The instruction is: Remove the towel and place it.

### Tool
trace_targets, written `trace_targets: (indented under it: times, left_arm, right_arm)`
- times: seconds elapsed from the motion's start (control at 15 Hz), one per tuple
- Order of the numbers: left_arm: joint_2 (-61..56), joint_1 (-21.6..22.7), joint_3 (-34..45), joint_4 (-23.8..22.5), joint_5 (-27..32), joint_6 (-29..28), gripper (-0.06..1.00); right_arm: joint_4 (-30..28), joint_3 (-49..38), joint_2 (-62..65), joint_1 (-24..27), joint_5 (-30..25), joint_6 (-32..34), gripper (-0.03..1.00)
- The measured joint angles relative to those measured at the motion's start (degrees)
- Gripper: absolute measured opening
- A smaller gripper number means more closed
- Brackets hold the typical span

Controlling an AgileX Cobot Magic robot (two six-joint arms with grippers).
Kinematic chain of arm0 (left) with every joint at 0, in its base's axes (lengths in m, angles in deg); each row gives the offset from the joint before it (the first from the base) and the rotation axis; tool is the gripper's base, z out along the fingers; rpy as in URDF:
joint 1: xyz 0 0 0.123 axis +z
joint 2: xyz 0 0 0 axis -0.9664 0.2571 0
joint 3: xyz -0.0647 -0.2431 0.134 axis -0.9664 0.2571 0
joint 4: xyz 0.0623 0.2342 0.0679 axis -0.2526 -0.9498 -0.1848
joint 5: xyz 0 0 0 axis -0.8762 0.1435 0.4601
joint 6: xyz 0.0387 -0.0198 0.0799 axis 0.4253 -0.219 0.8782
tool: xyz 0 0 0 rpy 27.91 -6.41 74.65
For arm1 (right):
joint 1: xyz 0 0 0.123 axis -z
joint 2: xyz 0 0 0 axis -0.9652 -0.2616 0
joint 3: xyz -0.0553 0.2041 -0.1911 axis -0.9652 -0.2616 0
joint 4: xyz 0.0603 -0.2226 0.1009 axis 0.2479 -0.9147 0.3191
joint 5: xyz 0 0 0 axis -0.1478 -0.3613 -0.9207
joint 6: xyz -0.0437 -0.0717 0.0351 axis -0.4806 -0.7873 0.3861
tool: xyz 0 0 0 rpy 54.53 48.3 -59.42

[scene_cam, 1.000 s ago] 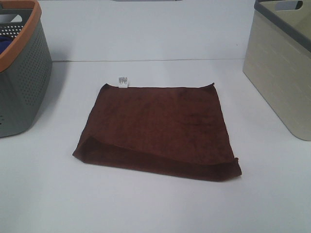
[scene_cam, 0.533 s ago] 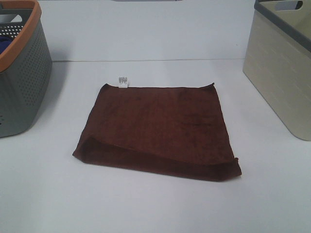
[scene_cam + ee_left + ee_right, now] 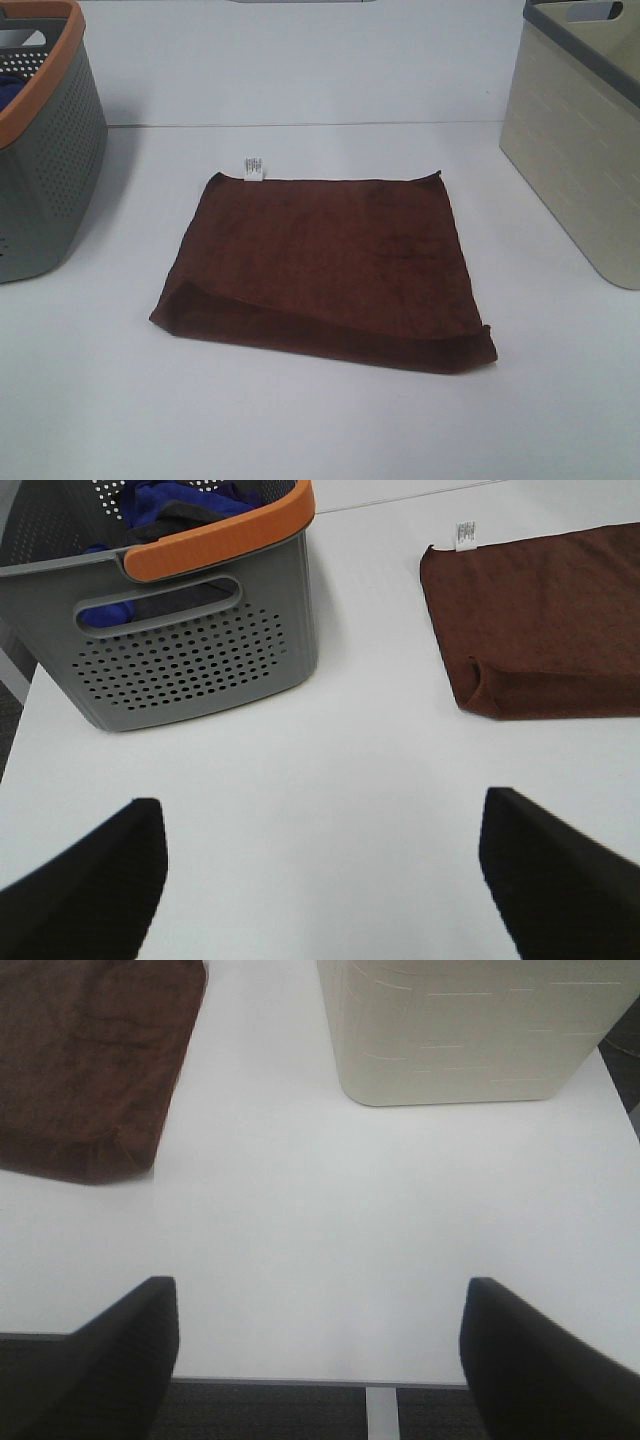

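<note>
High camera looks down the table (image 3: 90, 400), towel (image 3: 325, 265) at centre. Left wrist view faces twelve from seven o'clock, right wrist from five; each shares that towel.

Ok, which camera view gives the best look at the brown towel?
The exterior high view: the whole towel lies flat on the table, all four edges and the white tag visible. The left wrist view shows the tag corner and a folded edge, cut off at the frame. The right wrist view catches only one corner.
</note>
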Motion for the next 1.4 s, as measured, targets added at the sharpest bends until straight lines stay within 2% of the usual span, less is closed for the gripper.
trace_targets:
  times: [0.07,0.2,1.4]
  left_arm:
    - [0.00,0.00,0.00,0.00,0.00,0.00,0.81]
    - [0.00,0.00,0.00,0.00,0.00,-0.06,0.81]
    - [0.00,0.00,0.00,0.00,0.00,-0.06,0.81]
  right_arm:
    - [0.11,0.00,0.00,-0.29,0.00,0.00,0.68]
    - [0.52,0.00,0.00,-4.47,0.00,0.00,0.68]
    - [0.57,0.00,0.00,-4.81,0.00,0.00,0.68]
